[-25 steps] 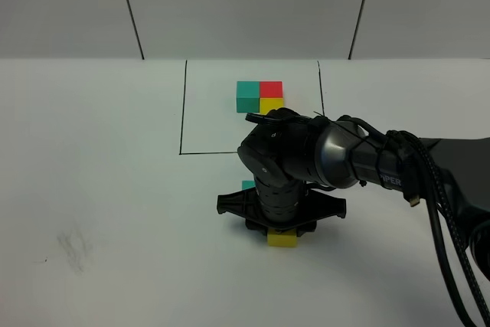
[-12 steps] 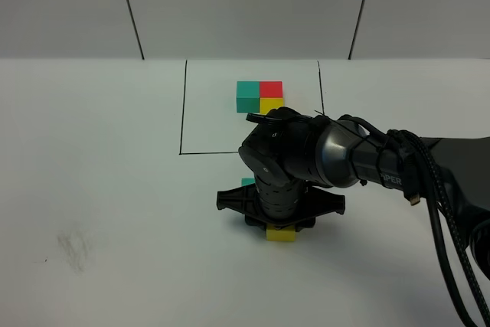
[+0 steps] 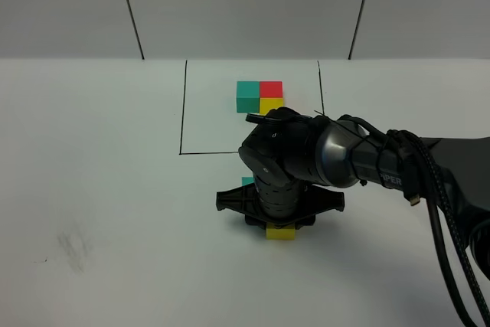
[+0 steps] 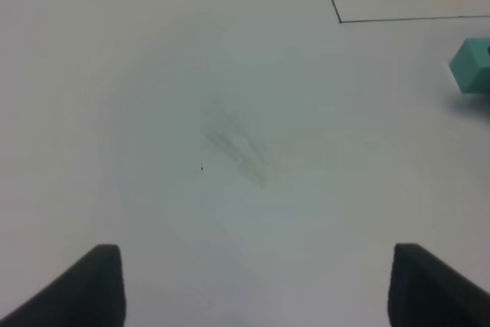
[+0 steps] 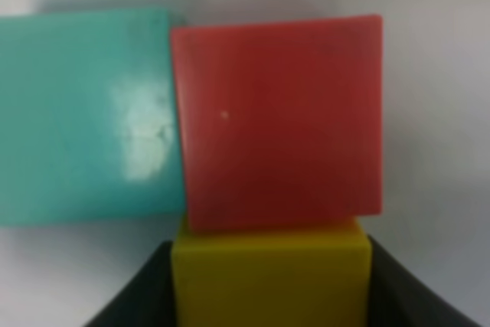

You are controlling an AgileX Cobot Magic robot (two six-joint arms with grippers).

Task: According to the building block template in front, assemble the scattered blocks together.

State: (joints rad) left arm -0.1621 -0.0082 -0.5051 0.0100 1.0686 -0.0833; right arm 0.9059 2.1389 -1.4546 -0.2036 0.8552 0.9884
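Now right hand (image 3: 280,223) reaching down over table (image 3: 115,189), clenching yellow cube (image 5: 269,277) between dark fingers (image 5: 142,292). Yellow cube sitting against red cube (image 5: 277,120); teal cube (image 5: 88,112) lying beside red one, edges meeting. Arm hiding most of this group from high camera; only yellow face and sliver of teal showing. Building block template (image 3: 259,96) sitting farther back inside black-lined rectangle (image 3: 184,112), well apart. Left hand (image 4: 253,289) hovering released over bare table near grey smudge (image 4: 237,147).
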